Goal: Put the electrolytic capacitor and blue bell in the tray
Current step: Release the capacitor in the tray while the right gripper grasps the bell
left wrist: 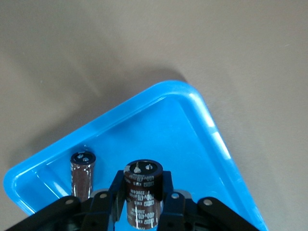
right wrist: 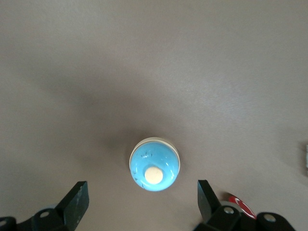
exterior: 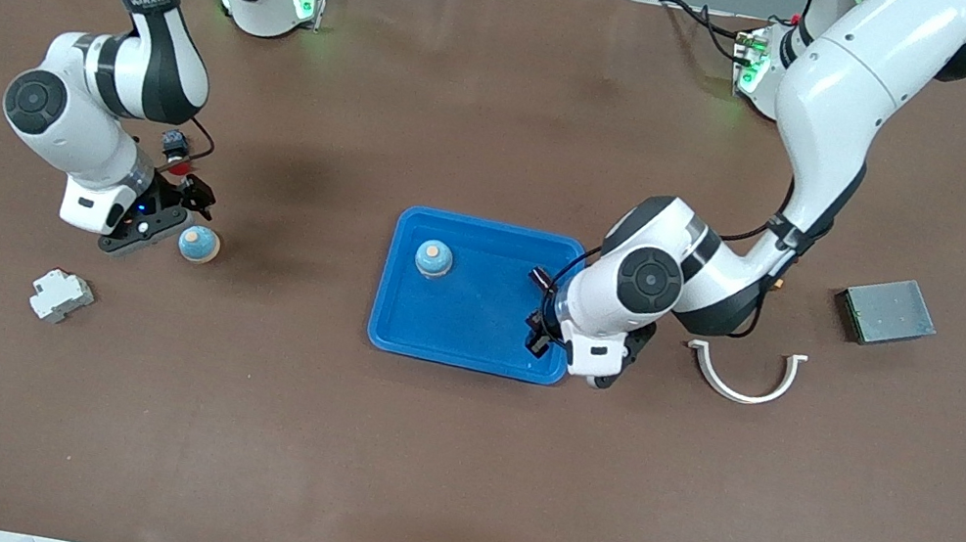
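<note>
Over the tray (left wrist: 202,120), the left pincer (left wrist: 143,204) clamps a "400v"-marked capacitor (left wrist: 143,192).

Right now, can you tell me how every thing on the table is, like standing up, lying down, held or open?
Electrolytic capacitor: held upright over the tray, in the left gripper.
Second capacitor: standing upright in the tray.
Blue bell: upright in the tray.
Other blue bell: upright on the table, not gripped.
Left gripper: shut on the capacitor.
Right gripper: open, over the other bell.
Blue tray: flat on the table.
</note>
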